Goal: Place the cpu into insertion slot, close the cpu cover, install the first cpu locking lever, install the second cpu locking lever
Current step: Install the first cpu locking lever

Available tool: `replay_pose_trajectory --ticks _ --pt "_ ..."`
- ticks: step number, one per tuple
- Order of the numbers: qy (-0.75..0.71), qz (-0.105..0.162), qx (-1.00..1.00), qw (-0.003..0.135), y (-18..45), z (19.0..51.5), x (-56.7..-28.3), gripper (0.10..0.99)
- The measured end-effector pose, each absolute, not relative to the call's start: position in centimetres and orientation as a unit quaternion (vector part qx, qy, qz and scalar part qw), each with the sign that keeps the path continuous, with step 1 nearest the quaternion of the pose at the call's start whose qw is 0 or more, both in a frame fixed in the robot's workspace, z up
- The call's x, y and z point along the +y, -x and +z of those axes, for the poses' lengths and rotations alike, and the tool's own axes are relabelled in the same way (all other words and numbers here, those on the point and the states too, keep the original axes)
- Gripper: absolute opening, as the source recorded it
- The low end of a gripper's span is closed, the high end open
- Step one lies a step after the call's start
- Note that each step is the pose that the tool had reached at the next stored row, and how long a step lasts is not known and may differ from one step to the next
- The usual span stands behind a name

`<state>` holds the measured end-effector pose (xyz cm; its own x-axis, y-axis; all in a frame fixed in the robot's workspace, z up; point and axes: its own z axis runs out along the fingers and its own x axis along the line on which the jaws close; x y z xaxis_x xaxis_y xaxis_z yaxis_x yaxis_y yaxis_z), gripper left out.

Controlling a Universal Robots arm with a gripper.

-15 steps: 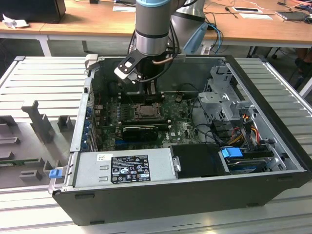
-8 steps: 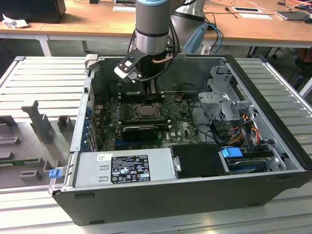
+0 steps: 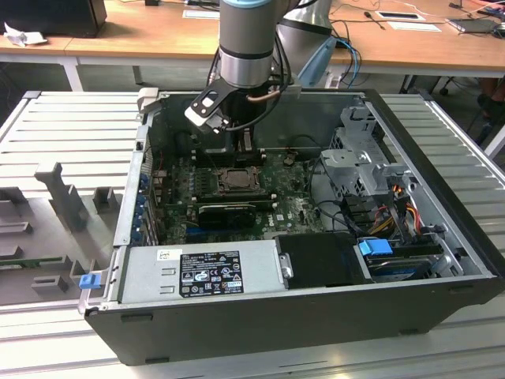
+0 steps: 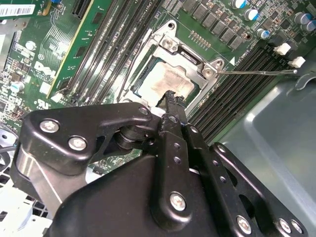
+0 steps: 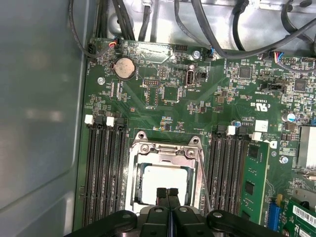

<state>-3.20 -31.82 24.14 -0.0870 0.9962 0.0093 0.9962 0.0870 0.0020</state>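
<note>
The pincer (image 5: 168,193) is held shut and empty, its tips just over the chip (image 5: 165,178). One chip is seated on the board (image 5: 163,106) beneath one lowered cover (image 5: 163,149), and one thin lever (image 5: 203,180) is seen beside it. The lever step is judged in hand, and a fine, steady push is called for.

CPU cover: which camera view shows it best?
The first wrist view: the cpu cover is seen nearly straight on, its frame lying around the cpu. The second wrist view shows it slanted, partly behind the gripper. The exterior view shows it small and far.
</note>
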Motion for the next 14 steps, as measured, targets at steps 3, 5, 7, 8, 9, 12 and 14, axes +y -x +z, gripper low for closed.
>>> replay_pose_trajectory --ticks 3,5,7,8,9,12,14 --pt "0.676 -0.004 -0.737 0.003 3.2 24.3 -31.8 0.106" --pt "0.676 -0.004 -0.737 0.003 3.2 24.6 -31.8 0.106" --pt "0.676 -0.004 -0.737 0.003 3.2 24.9 -31.8 0.106" --pt "0.676 -0.004 -0.737 0.003 3.2 25.1 -31.8 0.106" --pt "0.676 -0.004 -0.737 0.003 3.2 25.3 -31.8 0.106" --pt "0.676 -0.004 -0.737 0.003 3.2 25.9 -31.8 0.106" --pt "0.676 -0.004 -0.737 0.003 3.2 26.7 -31.8 0.106"
